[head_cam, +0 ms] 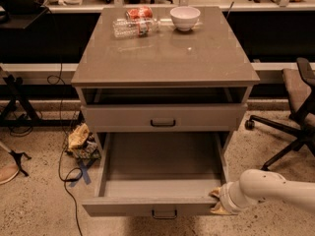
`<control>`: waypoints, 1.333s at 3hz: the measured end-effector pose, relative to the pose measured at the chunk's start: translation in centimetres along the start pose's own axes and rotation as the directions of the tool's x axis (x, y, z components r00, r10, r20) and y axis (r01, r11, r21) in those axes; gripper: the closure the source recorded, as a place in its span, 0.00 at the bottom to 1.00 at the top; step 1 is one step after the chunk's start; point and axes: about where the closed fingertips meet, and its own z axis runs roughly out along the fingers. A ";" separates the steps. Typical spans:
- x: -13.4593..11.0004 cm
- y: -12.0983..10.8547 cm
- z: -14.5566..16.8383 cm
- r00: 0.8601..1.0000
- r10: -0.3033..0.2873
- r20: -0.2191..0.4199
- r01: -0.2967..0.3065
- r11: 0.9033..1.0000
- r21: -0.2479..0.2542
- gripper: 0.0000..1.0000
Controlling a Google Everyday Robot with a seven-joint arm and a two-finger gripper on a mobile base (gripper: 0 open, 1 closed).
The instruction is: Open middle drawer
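The middle drawer point(147, 208) is grey-taupe with a small dark bar handle point(165, 213). It stands pulled far out of the cabinet, and its inside is bare. My gripper point(217, 203), at the end of a white arm point(268, 188) coming in from the right, sits at the drawer's front right corner, against the front panel's top edge. The top drawer point(197, 118) above it is partly open. The bottom drawer is hidden under the middle one.
On the cabinet top point(167, 58) lie a plastic bottle point(133, 27), a red packet point(139, 13) and a white bowl point(185, 17). An office chair point(295, 112) stands at the right. Rags and cables point(81, 144) lie on the floor at the left.
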 end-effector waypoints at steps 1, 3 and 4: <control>0.0 0.1 0.1 1.000 0.000 0.001 0.000 1.000 -0.003 0.38; -1.0 -0.1 -2.3 0.998 -0.050 0.043 0.048 0.998 0.047 0.00; -2.4 -0.5 -7.5 0.991 -0.116 0.066 0.104 0.981 0.162 0.00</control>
